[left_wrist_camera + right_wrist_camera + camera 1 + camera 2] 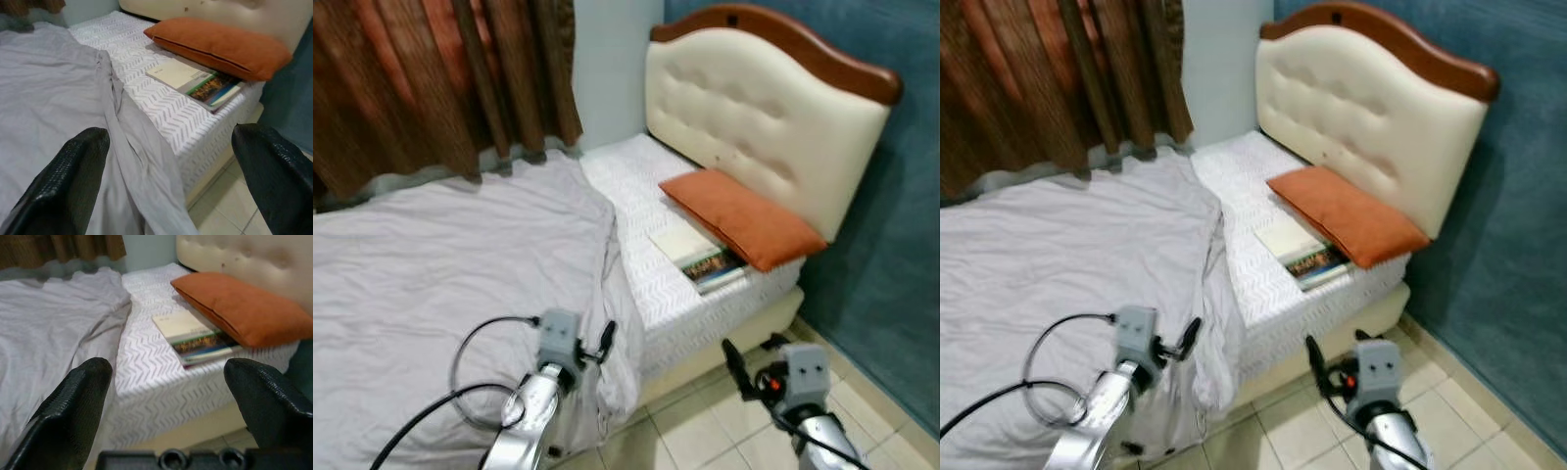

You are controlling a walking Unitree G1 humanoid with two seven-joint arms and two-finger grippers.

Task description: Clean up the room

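Now we stand at the bed (724, 294), and we think the tidy-up is only starting. On the left, the grey sheet (440, 255) lies bunched and hangs over the side. Our left gripper (605, 340) hovers just beside that hanging edge, fingers spread wide, holding nothing. Further right, the books (700, 257) lie on the mattress, tucked partly under the orange pillow (739, 217). Our right gripper (166, 396) moves well above the floor (705, 421), also wide and empty. Next, we likely lower our right gripper. We see no box or basket.
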